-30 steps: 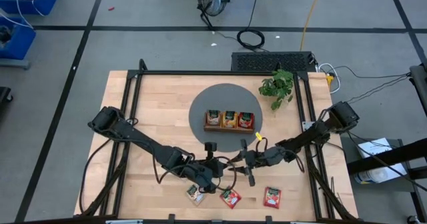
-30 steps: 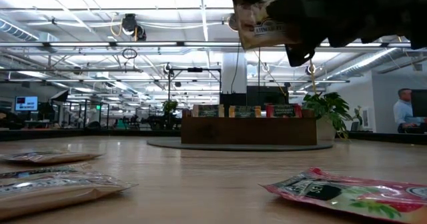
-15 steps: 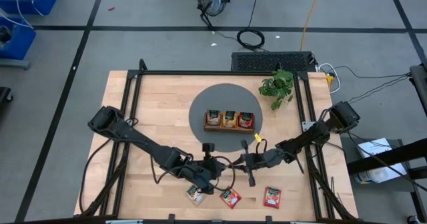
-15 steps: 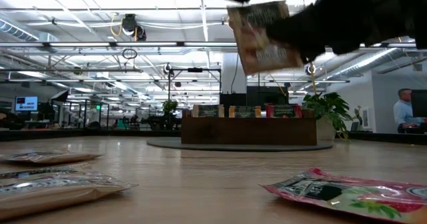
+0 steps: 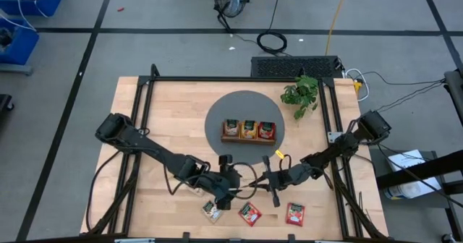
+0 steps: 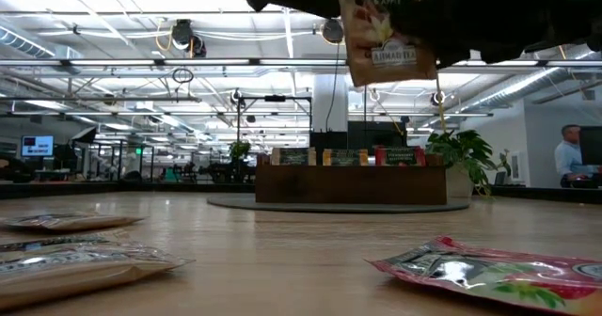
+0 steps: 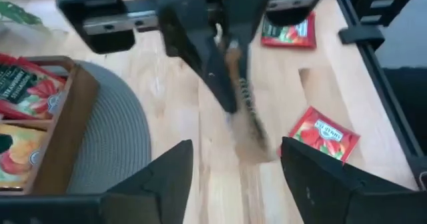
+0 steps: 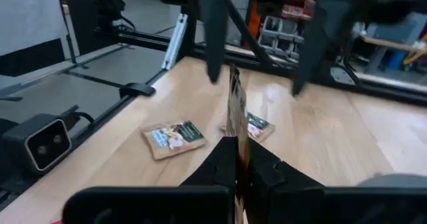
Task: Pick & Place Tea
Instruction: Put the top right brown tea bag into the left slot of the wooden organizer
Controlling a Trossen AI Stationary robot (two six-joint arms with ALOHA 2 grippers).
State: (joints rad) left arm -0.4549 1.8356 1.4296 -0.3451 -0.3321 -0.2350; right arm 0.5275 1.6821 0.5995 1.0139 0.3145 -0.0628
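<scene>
Wooden table top (image 5: 166, 113) under a wide open workshop, grey round mat (image 5: 246, 104) in the middle with the brown tray (image 5: 248, 137) on it; tray's three compartments each already show sachets. Potted plant (image 5: 302, 92) stands beside the mat, near the right arm's side.

We see both arms meeting over the front part of the table. Right gripper (image 8: 237, 163) is clenched on one tea sachet (image 6: 381, 29), a cream-coloured one, gripped by one edge and held in the air on edge, hanging upright above the table. Left gripper (image 7: 233, 164) faces it with fingers spread wide on either side of the sachet, not touching it in the left wrist view — it looks released.

Other tea lies loose on the table: a cream sachet (image 5: 212, 212), a red sachet (image 5: 249, 215) and another red sachet (image 5: 295, 214) along the front edge, well apart from the tray.

Handling, as we judge it: the sachet is very light, thin, flat and floppy, with a slick printed wrapper. It bends rather than breaks, so fragility is low, but it can slip or swing from a pinch. Best hold is along a sealed edge or corner, gripped flat between the pads; lying flat on wood it offers little to catch, so an edge has to be lifted first.
</scene>
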